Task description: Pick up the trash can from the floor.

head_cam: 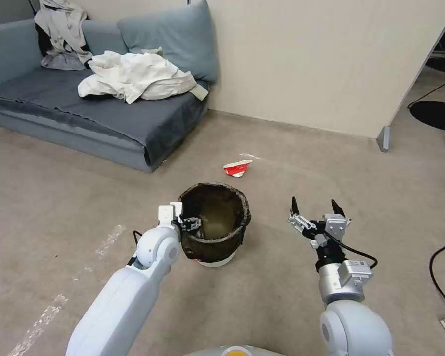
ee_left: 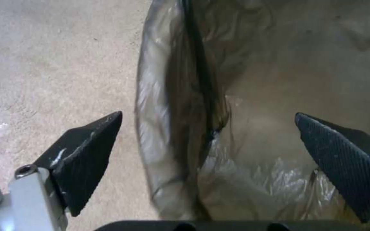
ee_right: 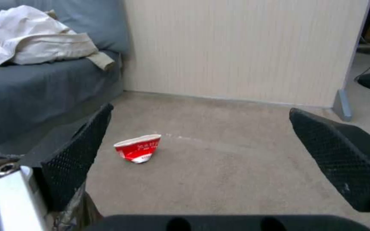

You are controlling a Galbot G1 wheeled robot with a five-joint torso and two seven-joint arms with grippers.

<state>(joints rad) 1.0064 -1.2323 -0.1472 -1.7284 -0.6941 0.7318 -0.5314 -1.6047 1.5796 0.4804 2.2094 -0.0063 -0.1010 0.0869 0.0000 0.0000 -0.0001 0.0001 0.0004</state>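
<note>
The trash can [head_cam: 213, 225], a small white bin lined with a dark crinkled bag, stands upright on the beige floor [head_cam: 59, 198] in front of me. My left gripper [head_cam: 187, 221] is at the can's left rim. In the left wrist view this gripper [ee_left: 208, 128] is open and straddles the bag-covered rim [ee_left: 193, 96]: one finger is outside over the floor and the other is inside the can. Nothing is clamped. My right gripper [head_cam: 316, 207] hovers open and holds nothing, to the right of the can and apart from it.
A crushed red and white cup [head_cam: 238, 167] [ee_right: 138, 149] lies on the floor beyond the can. A grey sofa [head_cam: 84, 113] with heaped clothes [head_cam: 133, 74] stands at the far left, against a beige wall panel [head_cam: 331, 64]. Black cables [head_cam: 440, 277] lie at the right edge.
</note>
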